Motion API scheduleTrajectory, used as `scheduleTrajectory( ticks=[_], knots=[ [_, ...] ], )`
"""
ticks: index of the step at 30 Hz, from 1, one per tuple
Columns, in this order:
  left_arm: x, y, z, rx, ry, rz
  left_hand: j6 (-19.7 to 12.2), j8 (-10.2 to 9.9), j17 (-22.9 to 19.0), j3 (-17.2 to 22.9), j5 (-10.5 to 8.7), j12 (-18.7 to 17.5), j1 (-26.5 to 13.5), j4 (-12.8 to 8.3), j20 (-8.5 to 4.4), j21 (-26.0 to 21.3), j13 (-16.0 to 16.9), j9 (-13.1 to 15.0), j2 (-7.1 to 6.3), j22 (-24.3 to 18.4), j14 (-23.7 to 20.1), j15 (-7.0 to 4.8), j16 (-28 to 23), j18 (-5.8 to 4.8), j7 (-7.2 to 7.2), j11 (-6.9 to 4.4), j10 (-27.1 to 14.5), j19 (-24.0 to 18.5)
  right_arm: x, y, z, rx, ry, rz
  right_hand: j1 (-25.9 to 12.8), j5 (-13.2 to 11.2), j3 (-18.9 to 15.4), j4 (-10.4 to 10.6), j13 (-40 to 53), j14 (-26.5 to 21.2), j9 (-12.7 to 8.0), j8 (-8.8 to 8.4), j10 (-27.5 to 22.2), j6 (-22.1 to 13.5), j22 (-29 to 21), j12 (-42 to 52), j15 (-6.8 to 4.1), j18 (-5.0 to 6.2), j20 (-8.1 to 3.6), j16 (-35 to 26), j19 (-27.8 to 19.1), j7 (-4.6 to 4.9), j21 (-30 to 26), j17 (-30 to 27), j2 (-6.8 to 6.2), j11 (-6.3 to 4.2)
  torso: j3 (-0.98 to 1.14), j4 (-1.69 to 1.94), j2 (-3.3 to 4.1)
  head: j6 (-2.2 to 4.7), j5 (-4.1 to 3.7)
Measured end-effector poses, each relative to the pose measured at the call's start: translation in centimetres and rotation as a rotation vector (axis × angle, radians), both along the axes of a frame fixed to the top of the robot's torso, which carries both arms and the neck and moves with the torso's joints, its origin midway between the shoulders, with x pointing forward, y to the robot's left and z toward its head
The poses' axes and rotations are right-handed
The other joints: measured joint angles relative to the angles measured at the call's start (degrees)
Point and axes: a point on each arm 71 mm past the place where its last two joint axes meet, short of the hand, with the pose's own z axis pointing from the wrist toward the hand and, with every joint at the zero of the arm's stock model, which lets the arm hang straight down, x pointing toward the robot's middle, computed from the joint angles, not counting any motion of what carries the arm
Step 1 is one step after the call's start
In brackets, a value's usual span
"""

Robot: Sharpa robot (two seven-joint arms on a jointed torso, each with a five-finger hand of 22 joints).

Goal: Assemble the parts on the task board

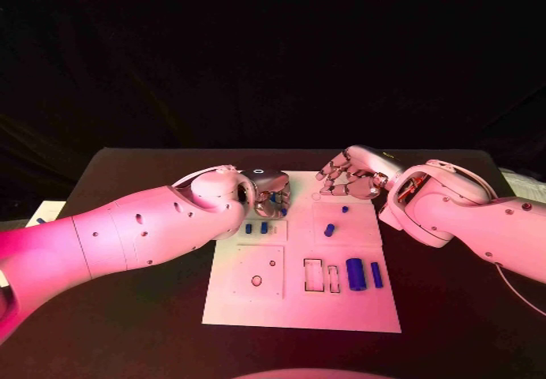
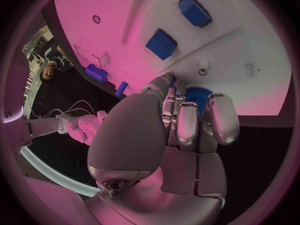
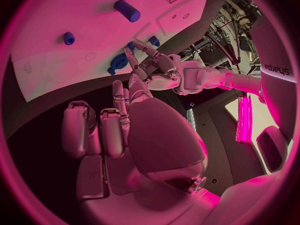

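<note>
The white board (image 1: 298, 308) lies flat in the middle of the black counter (image 1: 136, 316), its long axis running from the robot's side to the far side. A large blue cylinder (image 1: 355, 274) and a slimmer one (image 1: 376, 275) lie side by side near the board's right edge, both pointing along that axis. A short peg (image 1: 329, 230) lies tilted further up, with a small part (image 1: 345, 210) beyond it. Two small blocks (image 1: 256, 228) sit beside each other left of centre. At the far edge, the left robot hand (image 1: 271, 196) curls its fingers (image 2: 187, 125) over a ribbed blue part (image 2: 199, 96); whether it grips it I cannot tell. The right robot hand (image 1: 353, 178) hovers at the far right corner, fingers loosely curled, holding nothing.
</note>
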Motion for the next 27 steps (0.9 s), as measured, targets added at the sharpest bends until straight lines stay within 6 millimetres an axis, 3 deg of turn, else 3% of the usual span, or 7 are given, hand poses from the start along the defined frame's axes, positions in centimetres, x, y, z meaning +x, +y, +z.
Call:
scheduleTrajectory(
  ticks=[10,16,27],
  knots=[
    [0.11,-0.20,0.00,0.005,-0.002,0.000,-0.16,-1.03,-0.74,0.33,-0.22,-1.00,-0.57,-0.01,0.00,0.63,-0.25,-0.62,-0.56,0.00,0.00,0.00,-0.01,0.04,0.15,0.03,0.19,0.00,-0.01,0.02,0.00,0.001,0.001,0.000,0.00,0.00,0.00,0.00,0.00,0.00,0.00,0.00,0.00,0.00,0.00,0.00,0.00,0.00,0.00,0.00,0.00,0.00,0.00,0.00,0.00,0.00,0.01,-0.03,0.03,-0.07,-0.01],
    [0.06,-0.36,0.03,0.008,0.000,-0.001,-1.50,-2.46,-2.45,0.33,-0.22,-1.83,-1.45,-0.01,0.00,0.77,-0.62,-1.29,-1.45,-0.01,0.00,0.00,-0.89,0.07,0.58,0.65,-0.42,0.00,-0.02,0.03,0.01,0.001,0.001,0.001,0.00,0.00,0.00,0.00,0.00,0.00,0.00,0.00,0.00,0.00,0.00,0.00,0.00,0.00,0.00,0.00,0.00,0.00,0.00,-0.01,0.00,0.00,0.03,-0.03,0.03,-0.21,-0.08],
    [-0.01,-0.47,0.06,0.014,0.002,0.000,-1.57,-2.49,-3.05,1.02,-0.22,-2.29,-1.45,-0.08,0.00,0.54,-0.93,-1.42,-1.45,-0.01,0.00,0.00,-0.89,0.09,0.51,0.73,-0.51,0.00,-0.02,0.05,0.00,0.002,0.002,0.001,0.00,0.00,0.00,0.00,0.00,0.00,0.01,0.00,0.00,0.00,0.00,0.00,0.00,0.00,0.00,0.00,0.00,0.00,0.00,-0.01,0.00,0.00,0.04,-0.03,0.03,-0.30,-0.08]
  ],
)
